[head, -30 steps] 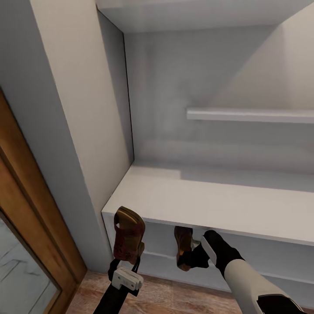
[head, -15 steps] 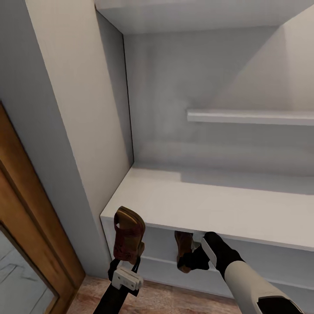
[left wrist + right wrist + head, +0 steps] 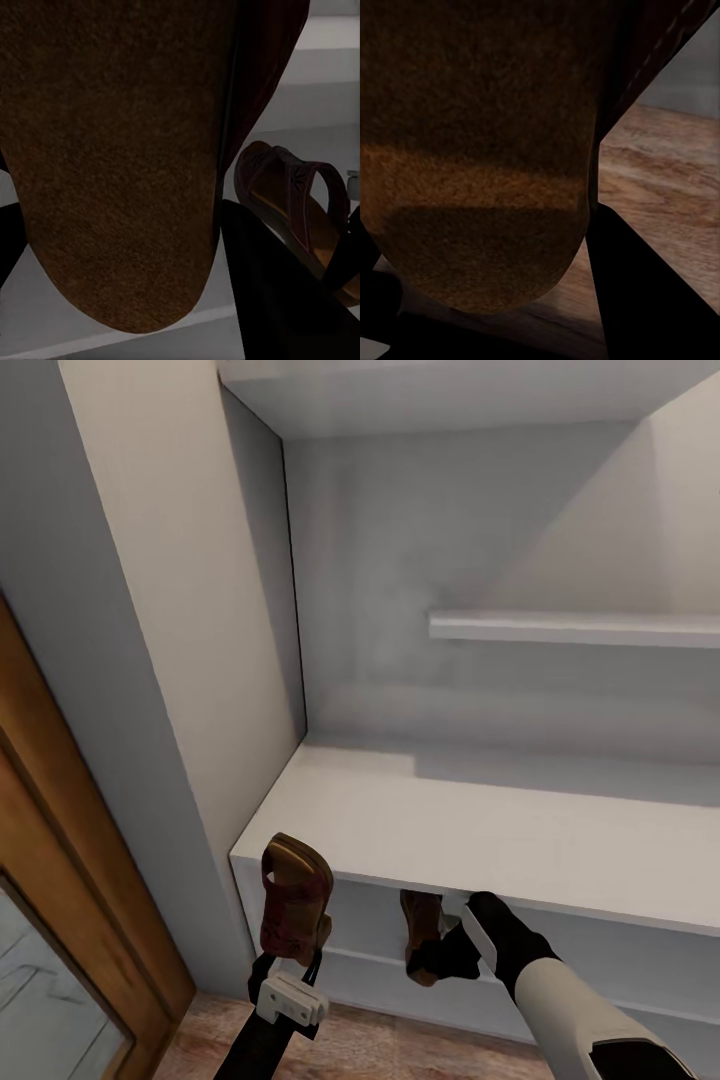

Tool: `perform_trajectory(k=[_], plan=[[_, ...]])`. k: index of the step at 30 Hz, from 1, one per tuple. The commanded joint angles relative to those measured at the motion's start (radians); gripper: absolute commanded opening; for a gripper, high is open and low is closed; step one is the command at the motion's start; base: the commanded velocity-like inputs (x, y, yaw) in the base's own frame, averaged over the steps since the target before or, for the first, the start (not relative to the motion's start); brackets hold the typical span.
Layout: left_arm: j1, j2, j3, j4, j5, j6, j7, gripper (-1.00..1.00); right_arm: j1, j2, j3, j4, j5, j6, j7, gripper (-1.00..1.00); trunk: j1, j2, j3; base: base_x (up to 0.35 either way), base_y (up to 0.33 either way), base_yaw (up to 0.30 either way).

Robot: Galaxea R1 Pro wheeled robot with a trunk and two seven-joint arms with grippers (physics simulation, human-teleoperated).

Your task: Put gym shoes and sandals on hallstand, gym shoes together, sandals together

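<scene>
My left gripper (image 3: 291, 960) is shut on a brown sandal (image 3: 296, 900), holding it upright just in front of the left end of the hallstand's pale bench top (image 3: 450, 830). Its dark sole (image 3: 112, 165) looms close in the left wrist view, with the second sandal (image 3: 300, 202) behind it. My right gripper (image 3: 434, 950) is shut on that second sandal (image 3: 420, 928), which hangs toe-up at the mouth of the open shelf level, its top tucked under the bench top's front edge. The right wrist view has that sandal's sole (image 3: 472, 150) up close. The gym shoes are out of view.
A grey wall panel (image 3: 190, 660) closes the hallstand's left side, and a wooden door frame (image 3: 70, 840) stands left of it. A wall shelf (image 3: 570, 628) juts out above the bench. Wood-plank floor (image 3: 400, 1050) lies below the unit.
The whole picture has shifted slightly, so the camera moved. Both arms and their sandals stay in nearly the same places, the right sandal a touch deeper under the bench edge.
</scene>
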Motion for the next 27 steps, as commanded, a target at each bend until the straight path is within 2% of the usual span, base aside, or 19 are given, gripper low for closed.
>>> perform_trajectory(k=[1,27], plan=[[0.000,0.000,0.000,0.000,-0.003,0.000,0.001,-1.00,-0.009,0.000,0.000,0.001,0.000,0.002,0.006,-1.00,0.007,0.000,0.000,0.024,0.000,0.000],[0.000,0.000,0.000,0.001,-0.003,0.000,0.002,-1.00,-0.009,0.000,0.000,0.005,0.002,0.002,0.006,-1.00,0.007,0.000,0.000,0.020,0.000,0.000]])
